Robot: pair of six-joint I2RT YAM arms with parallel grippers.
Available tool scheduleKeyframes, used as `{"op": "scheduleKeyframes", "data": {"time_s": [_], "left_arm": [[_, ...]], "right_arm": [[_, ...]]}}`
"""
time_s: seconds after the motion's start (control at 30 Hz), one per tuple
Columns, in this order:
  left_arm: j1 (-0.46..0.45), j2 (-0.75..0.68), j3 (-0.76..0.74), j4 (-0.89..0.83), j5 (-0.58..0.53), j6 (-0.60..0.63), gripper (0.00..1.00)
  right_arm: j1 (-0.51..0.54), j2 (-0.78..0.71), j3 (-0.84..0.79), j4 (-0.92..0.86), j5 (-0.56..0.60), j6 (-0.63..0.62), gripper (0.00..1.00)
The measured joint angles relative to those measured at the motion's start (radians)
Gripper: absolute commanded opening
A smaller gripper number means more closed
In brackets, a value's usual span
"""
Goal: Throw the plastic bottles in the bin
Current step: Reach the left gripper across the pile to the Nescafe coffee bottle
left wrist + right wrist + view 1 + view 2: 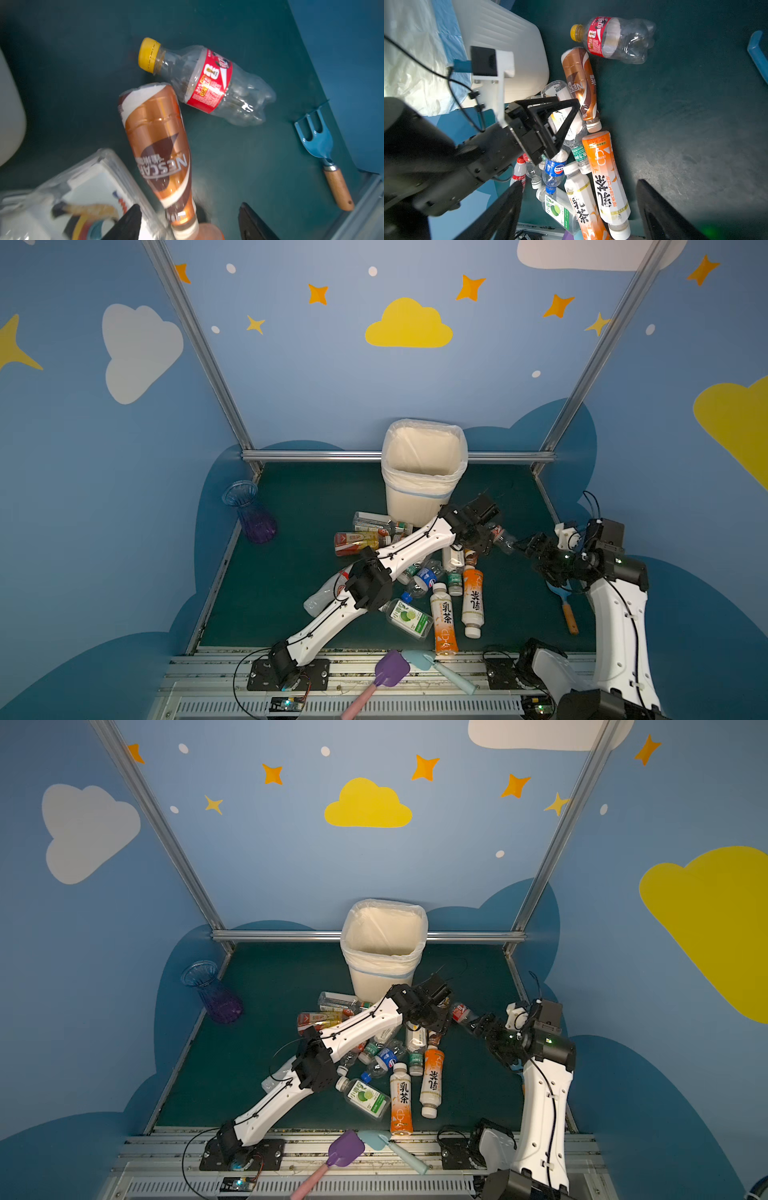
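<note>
Several plastic bottles lie heaped on the green mat in front of the off-white bin, which stands upright at the back with its bag open. My left gripper reaches across the heap and hangs open, its jaws either side of the neck end of a brown coffee bottle; neither finger visibly presses on it. A clear red-labelled bottle with a yellow cap lies just beyond, on bare mat. My right gripper hovers open to the right of the heap, close to that red-labelled bottle, holding nothing.
A blue-purple vase stands at the mat's left edge. A blue rake with a wooden handle lies at the right edge, under my right arm. Purple and light-blue toy shovels rest on the front rail.
</note>
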Motion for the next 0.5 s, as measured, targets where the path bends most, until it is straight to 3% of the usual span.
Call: {"op": "scheduleKeyframes", "data": {"time_s": [0.5], "left_arm": [[0.001, 0.082, 0.015, 0.076, -0.054, 0.03, 0.75]], "right_arm": [[-0.003, -0.029, -0.037, 0.0, -0.019, 0.0, 0.86]]}}
